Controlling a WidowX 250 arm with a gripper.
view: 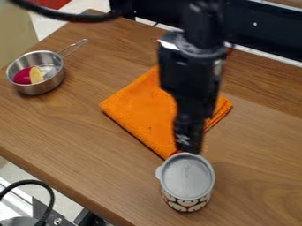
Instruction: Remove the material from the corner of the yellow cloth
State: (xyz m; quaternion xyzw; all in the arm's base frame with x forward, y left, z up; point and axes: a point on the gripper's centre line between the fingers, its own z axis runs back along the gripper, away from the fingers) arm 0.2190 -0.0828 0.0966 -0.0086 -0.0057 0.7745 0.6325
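Progress seems well along, though the camera view leaves some doubt. The folded cloth [141,112], orange rather than yellow, lies flat on the counter [259,154], and the patterned can [186,182] with its grey lid [189,173] is most likely the material to be taken off it. That can stands upright just beyond the cloth's near corner, its visible lower part over the wood, so by judgement it is already off the cloth or very nearly so. Its top and the arm [191,75] hide the corner itself, and whether the far side of the base touches the fabric cannot be told. If the base is indeed off, what is left is to leave the can standing and take the arm away; if some of it rests on the edge, a small further shift away from the cloth would finish the job. As for the gripper [189,148], it hangs right at the far rim of the lid, so the can lies just below the jaws in the view, on the side away from the cloth. How wide the jaws are, and whether they have hold of the can or merely hover beside it, cannot be told.
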